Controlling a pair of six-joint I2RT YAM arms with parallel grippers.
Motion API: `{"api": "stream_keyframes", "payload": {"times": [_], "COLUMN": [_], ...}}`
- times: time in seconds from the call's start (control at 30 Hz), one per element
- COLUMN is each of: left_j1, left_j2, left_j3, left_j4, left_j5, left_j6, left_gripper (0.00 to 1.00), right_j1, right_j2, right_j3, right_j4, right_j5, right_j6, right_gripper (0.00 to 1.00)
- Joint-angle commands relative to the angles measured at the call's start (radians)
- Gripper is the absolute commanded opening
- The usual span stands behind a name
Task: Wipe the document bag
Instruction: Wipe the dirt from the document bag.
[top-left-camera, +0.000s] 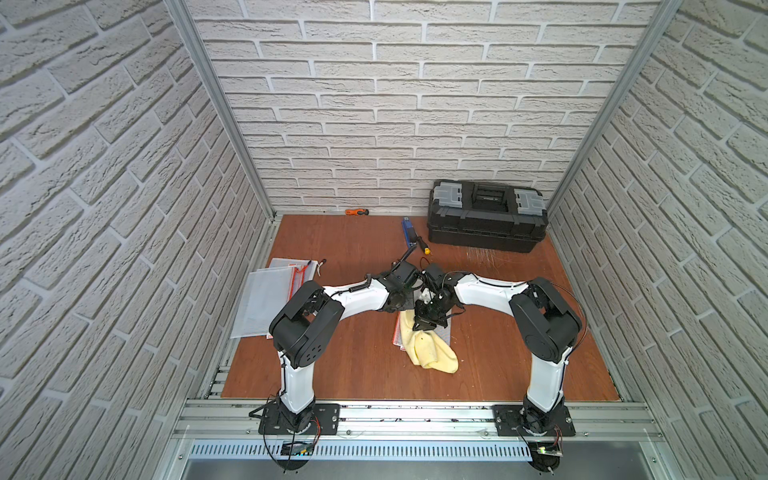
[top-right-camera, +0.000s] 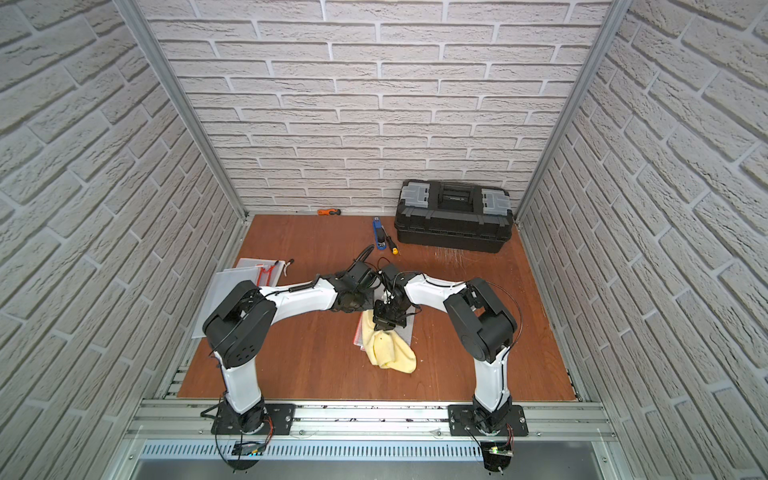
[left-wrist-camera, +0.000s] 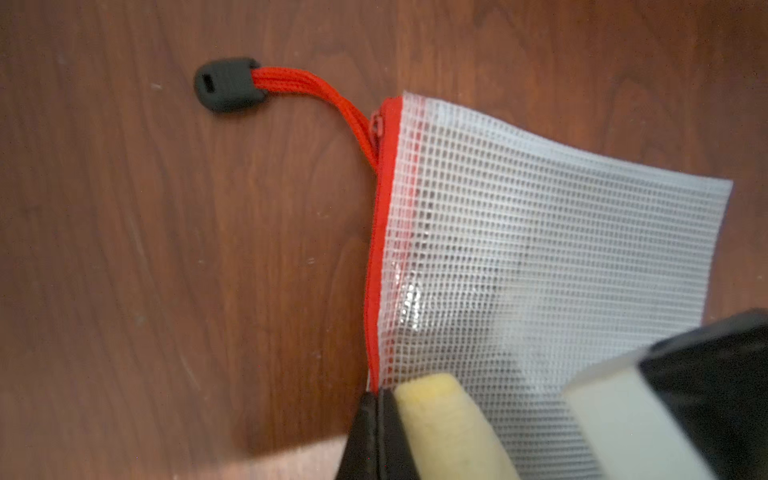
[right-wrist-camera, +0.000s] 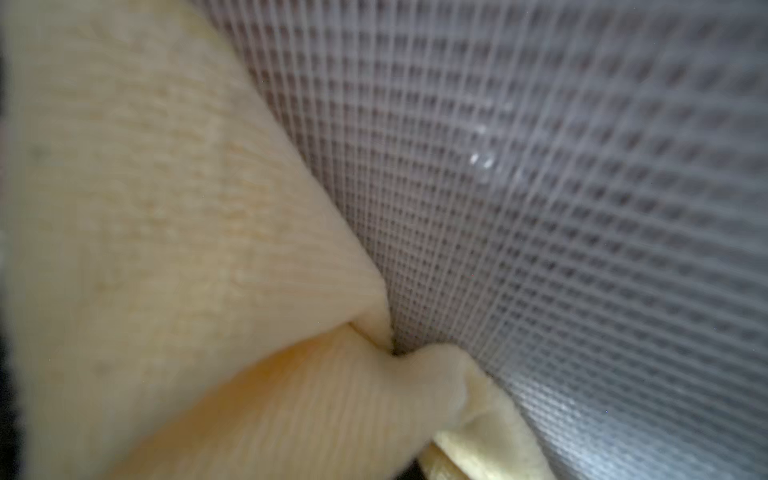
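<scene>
**Ana:** Where was the document bag (left-wrist-camera: 540, 249) at that moment?

**Ben:** It lay flat on the wooden worktop (top-left-camera: 519, 357), about the middle, between the two arms. In both top views the yellow cloth (top-left-camera: 432, 351) covered much of it, so only strips of mesh showed at the sides.

**Ana:** What was the right end effector (top-left-camera: 424, 328) doing?

**Ben:** It was closed on a bunched fold of the cloth and pointed down at the bag. Its wrist view showed only the cloth (right-wrist-camera: 166, 249) gathered to a pinch against the mesh (right-wrist-camera: 582, 208). The jaws themselves were out of that picture.

**Ana:** And the left end effector (left-wrist-camera: 376, 424)?

**Ben:** Its black jaws were shut together, with the tip meeting the bag's red zip edge just beside the cloth. I could not tell whether it nipped that edge or only pressed on it. The zip pull (left-wrist-camera: 226, 85), a red cord with a black tab, lay on the wood off the bag's corner.

**Ana:** Was anything else there?

**Ben:** A stack of mesh bags (top-left-camera: 266, 299) sat at the left edge, well apart. A black toolbox (top-left-camera: 486, 216) stood in the far right corner with a blue tool (top-left-camera: 408, 230) near it. An orange-handled screwdriver (top-left-camera: 357, 212) lay against the back wall.
</scene>
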Motion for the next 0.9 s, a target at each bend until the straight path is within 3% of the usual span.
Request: {"api": "stream_keyframes", "payload": {"times": [0.0, 0.53, 0.63, 0.87], "left_j1": [-0.037, -0.050, -0.051, -0.049], "left_j2": [-0.034, -0.035, -0.035, -0.023], "left_j3": [-0.030, -0.074, -0.077, -0.067], "left_j4": [0.049, 0.069, 0.075, 0.073], "left_j5": [0.009, 0.008, 0.014, 0.014], "left_j6": [-0.030, -0.042, -0.045, -0.049], "left_gripper": [0.00, 0.00, 0.00, 0.00], "right_j1": [-0.033, -0.368, -0.347, -0.100], "right_j2": [0.027, -0.100, -0.125, -0.028], "right_j3": [0.041, -0.087, -0.083, 0.007], "right_j4": [0.019, -0.102, -0.096, 0.001], "right_j5": [0.039, 0.109, 0.083, -0.003], "right_j6": [0.005, -0.125, -0.110, 0.005], "right_gripper": [0.02, 0.02, 0.02, 0.02]}}
